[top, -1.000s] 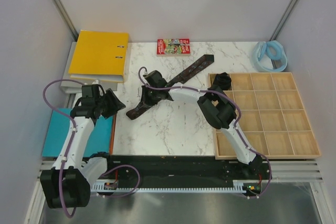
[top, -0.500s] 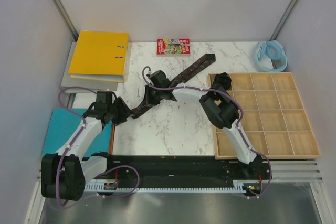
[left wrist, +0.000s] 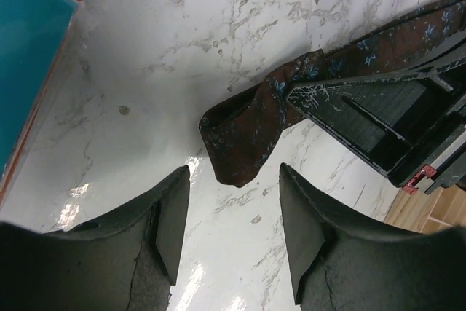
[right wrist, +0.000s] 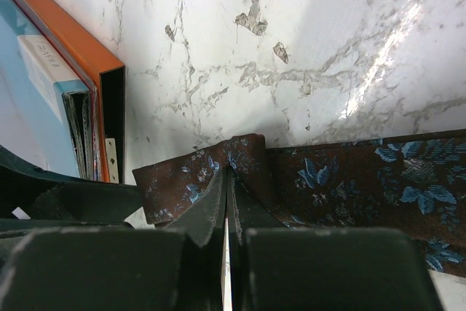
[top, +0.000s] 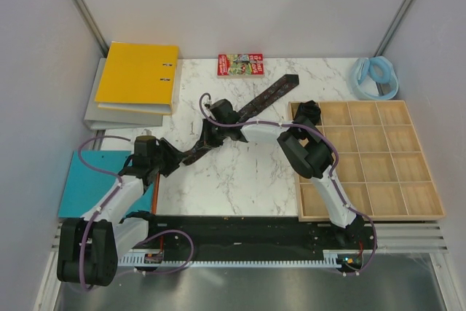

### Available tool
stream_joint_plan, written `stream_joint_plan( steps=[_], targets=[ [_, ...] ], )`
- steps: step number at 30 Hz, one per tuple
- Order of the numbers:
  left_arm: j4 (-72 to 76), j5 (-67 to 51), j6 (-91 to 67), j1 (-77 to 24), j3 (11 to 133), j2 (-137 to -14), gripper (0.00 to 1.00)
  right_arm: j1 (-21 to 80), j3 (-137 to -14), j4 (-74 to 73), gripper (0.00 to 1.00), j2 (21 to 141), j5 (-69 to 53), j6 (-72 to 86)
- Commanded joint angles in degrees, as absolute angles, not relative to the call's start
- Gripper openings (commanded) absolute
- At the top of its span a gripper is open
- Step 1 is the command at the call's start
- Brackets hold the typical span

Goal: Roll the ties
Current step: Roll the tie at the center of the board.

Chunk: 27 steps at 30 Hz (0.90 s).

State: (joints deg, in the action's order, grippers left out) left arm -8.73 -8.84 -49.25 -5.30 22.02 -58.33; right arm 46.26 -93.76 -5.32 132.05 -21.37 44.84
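Observation:
A dark brown tie [top: 266, 96] with small blue flowers lies diagonally across the marble table [top: 233, 180]. My right gripper [top: 210, 135] is shut on a raised fold of the tie [right wrist: 342, 180] near its lower left end, with the fingers [right wrist: 218, 198] pressed together. The tie's end [left wrist: 244, 140] curls on the marble just ahead of my left gripper [left wrist: 233, 191], which is open and touches nothing. The right gripper's finger [left wrist: 371, 118] shows beside that end. A dark coil [top: 309, 112] sits in the tray's far-left compartment.
A wooden compartment tray [top: 378, 169] fills the right side. A yellow binder [top: 138, 76] on a grey folder lies at the far left, and a teal book with an orange edge [top: 87, 180] lies near the left arm. A red booklet [top: 240, 65] and a pale blue band [top: 375, 78] lie at the back.
My left arm has swung right and nearer, bringing its open gripper up to the tie's lower end. The right gripper stays shut on the tie, barely moved.

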Motion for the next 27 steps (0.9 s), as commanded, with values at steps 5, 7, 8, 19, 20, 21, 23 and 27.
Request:
stream_joint_plan(
  steps=[5,7,8,19,20,21,23,27],
  targets=[
    [-0.44,-5.36,-55.46,-5.62,21.09,-60.99,0.57,46.06,-90.00,-6.07,0.02,131.75,-20.83,44.56],
    [-0.18,-5.19,-55.98,-5.71,20.83,-62.31,0.56,46.14,-89.83,-5.89,0.02,131.84,-20.92,44.65],
    [1.30,-5.01,-56.16,-5.89,20.83,-62.84,0.56,46.14,-89.82,-5.89,0.02,131.92,-20.83,44.65],
    [3.78,-3.43,-58.36,-8.26,21.36,-68.90,0.47,46.14,-88.77,-4.92,0.02,132.10,-21.09,44.91],
    [3.78,-3.43,-58.45,-8.70,21.53,-69.43,0.44,46.14,-88.51,-4.83,0.02,132.01,-21.18,44.91],
    [3.61,-3.25,-58.45,-8.96,22.14,-70.22,0.36,46.14,-88.33,-4.75,0.02,132.01,-21.01,44.91],
    [2.38,-3.16,-59.06,-9.58,22.85,-72.23,0.30,46.14,-87.80,-4.66,0.01,131.92,-21.01,44.91],
    [0.35,-3.95,-57.49,-10.46,25.30,-72.60,0.04,46.06,-87.36,-4.83,0.01,131.40,-21.09,44.82]
  ],
)
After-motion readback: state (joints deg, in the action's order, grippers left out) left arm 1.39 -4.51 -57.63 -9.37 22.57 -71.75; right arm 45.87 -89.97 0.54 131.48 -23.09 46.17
